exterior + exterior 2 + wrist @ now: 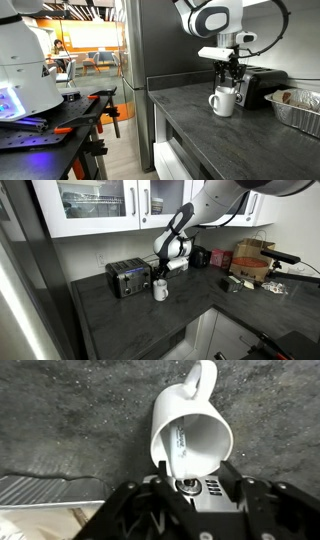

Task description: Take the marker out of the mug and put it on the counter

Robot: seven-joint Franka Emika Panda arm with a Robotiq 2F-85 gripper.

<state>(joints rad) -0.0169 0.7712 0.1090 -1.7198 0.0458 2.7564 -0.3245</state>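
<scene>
The gripper hangs straight above the mug on the counter, lined up with the marker leaning inside. I cannot tell whether its jaws pinch the marker.

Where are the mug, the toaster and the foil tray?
mug (172, 410): wrist view, outer wall.
toaster (128, 280): in an exterior view, side facing the camera.
foil tray (296, 114): in an exterior view, side wall.
</scene>
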